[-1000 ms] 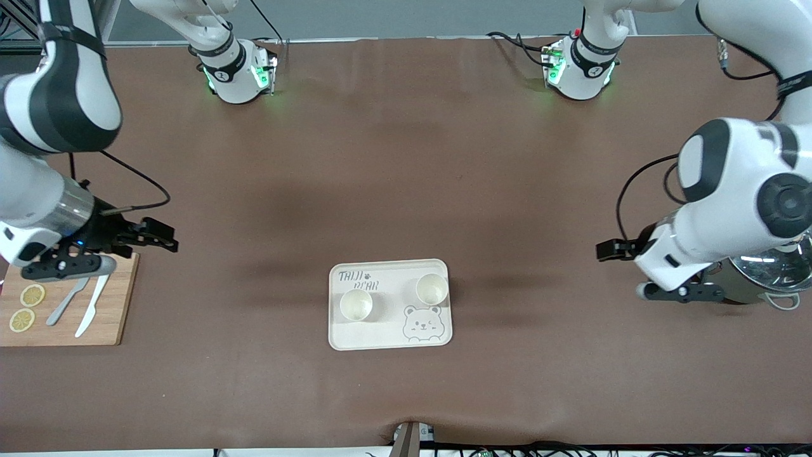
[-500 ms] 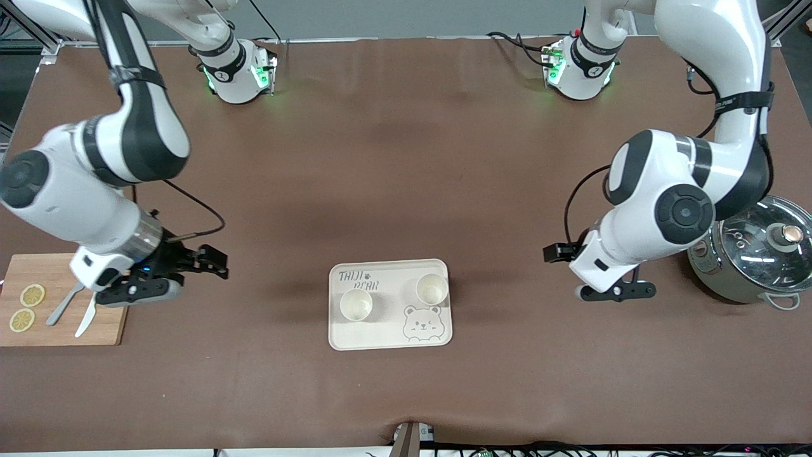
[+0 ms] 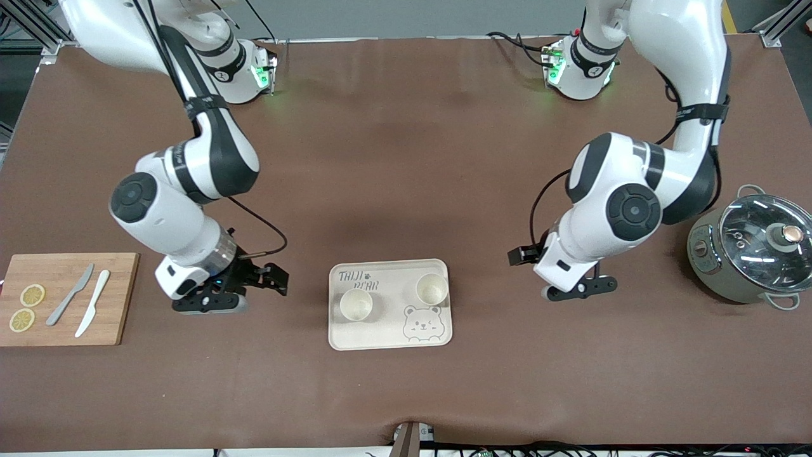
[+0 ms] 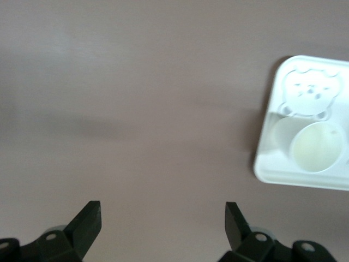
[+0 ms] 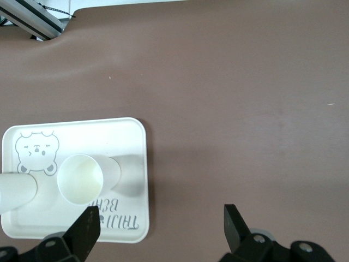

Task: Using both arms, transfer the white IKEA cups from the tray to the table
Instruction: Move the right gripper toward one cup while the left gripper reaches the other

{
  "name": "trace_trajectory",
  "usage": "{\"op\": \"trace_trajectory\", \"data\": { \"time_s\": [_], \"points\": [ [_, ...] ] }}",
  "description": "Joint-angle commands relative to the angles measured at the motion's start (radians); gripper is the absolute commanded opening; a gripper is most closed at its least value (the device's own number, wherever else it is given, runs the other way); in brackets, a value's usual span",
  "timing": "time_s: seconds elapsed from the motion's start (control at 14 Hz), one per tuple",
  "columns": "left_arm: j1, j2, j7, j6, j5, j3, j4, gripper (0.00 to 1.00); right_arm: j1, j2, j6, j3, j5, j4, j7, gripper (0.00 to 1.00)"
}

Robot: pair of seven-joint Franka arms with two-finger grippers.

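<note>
Two white IKEA cups stand upright on a cream tray at the table's middle. One cup is toward the right arm's end, the other toward the left arm's end. My right gripper is open and empty over bare table beside the tray. Its wrist view shows its open gripper, the tray, the close cup and the other cup. My left gripper is open and empty over bare table beside the tray. Its wrist view shows its gripper, the tray and one cup.
A wooden cutting board with lemon slices and two knives lies at the right arm's end. A grey-green pot with a glass lid stands at the left arm's end.
Both arms have swung in from the table's ends toward the tray, grippers open. The cups and tray have not moved.
</note>
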Motion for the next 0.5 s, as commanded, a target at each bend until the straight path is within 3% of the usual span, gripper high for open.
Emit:
{"op": "trace_trajectory", "data": {
  "time_s": [0.0, 0.43],
  "points": [
    [-0.037, 0.043, -0.074, 0.063, -0.046, 0.006, 0.024, 1.00, 0.045, 0.078, 0.046, -0.010, -0.002, 0.042, 0.048, 1.00],
    [-0.107, 0.121, -0.148, 0.238, -0.048, 0.006, 0.024, 1.00, 0.102, 0.179, 0.082, -0.014, -0.005, 0.114, 0.087, 1.00]
  ]
}}
